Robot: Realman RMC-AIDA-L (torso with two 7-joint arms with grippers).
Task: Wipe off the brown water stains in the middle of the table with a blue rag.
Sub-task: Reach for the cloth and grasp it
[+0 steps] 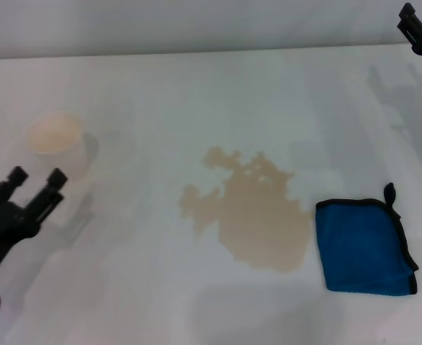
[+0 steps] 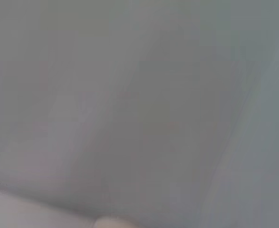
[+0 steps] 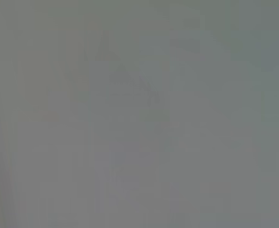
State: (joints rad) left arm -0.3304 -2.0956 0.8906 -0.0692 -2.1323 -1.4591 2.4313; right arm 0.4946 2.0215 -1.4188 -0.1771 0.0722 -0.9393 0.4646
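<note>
A ragged, flat tan puddle, the brown water stains (image 1: 254, 215), lies mid-desk (image 1: 160, 93); just right, untouched, the soft folded blue rag (image 1: 364, 246), black loop pointing away. Left gripper (image 1: 37, 180) released, empty.

There is no text, label, brand, number or sign that can be read in any of the views. The surfaces that show carry no writing at all.

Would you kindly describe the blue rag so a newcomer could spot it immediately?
On the wide white table, look beside the tan, ragged puddle of brown water stains, toward the robot's right. The folded bright blue rag lies there, alone in having black edging and a corner loop.
</note>
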